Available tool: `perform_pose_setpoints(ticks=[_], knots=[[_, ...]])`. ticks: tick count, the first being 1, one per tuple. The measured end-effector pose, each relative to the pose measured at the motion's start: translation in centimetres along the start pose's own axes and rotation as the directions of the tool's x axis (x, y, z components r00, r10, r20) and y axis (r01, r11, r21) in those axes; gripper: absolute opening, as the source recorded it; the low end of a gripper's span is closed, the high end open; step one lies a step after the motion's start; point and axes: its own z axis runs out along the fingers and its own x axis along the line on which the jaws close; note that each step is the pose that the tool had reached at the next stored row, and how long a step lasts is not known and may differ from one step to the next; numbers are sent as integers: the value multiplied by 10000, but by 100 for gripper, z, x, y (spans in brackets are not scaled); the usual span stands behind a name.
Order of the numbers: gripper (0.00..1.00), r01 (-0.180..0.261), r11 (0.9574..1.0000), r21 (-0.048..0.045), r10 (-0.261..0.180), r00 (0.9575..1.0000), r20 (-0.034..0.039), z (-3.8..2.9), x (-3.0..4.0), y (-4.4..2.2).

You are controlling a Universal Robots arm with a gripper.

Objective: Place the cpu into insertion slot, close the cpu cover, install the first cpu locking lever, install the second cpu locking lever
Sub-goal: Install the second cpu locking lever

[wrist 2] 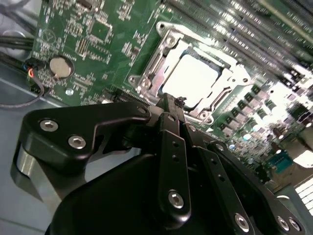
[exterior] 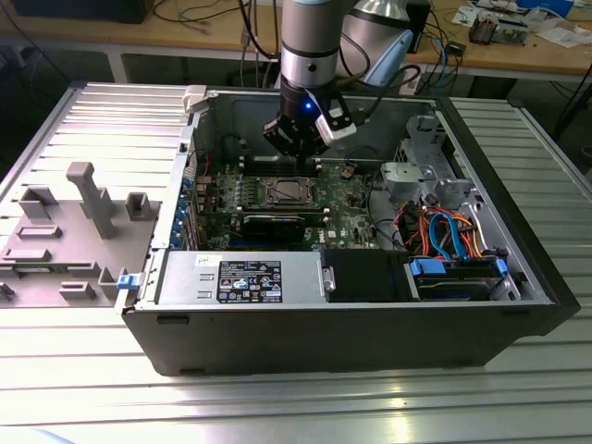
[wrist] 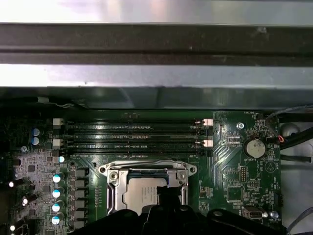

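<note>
**End effector over CPU socket, chip seated, cover down**

The end effector (exterior: 298, 139) hung inside the open computer case (exterior: 370, 305), just above the motherboard (exterior: 356, 217), right over the insertion slot (exterior: 283, 192). In the second wrist view its black fingers (wrist 2: 168, 110) were pressed together with nothing pinched between them, tips just beside the near edge of the socket.

The cpu (wrist 2: 194, 78) lay flat in the insertion slot, silver-grey top showing bright through the window of the cpu cover (wrist 2: 159, 63). The cover lay down flat around the chip, framing it on all sides; same in the first wrist view, where the cpu (wrist: 139, 193) sat inside the cpu cover (wrist: 146, 171). Whether the locking levers were latched could not be told.

Relative to the socket: the memory slots (wrist: 132, 137) ran just beyond its far side, the coin battery (wrist: 254, 147) sat well apart on the board, and a row of capacitors (wrist: 57, 193) stood near its other side.

The case lay on its side on the ribbed metal counter (exterior: 83, 370); a grey fixture (exterior: 88, 199) stood on the counter at the exterior view's left of the case.
</note>
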Motion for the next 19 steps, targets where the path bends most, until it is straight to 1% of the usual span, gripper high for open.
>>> perform_pose_setpoints(ticks=[4,14,19], knots=[[11,0,10000,0,0,10000,0,0,0,-91],[11,1,10000,0,-1,10000,0,8,0,-190],[11,0,10000,0,0,10000,0,10,1,-205]])
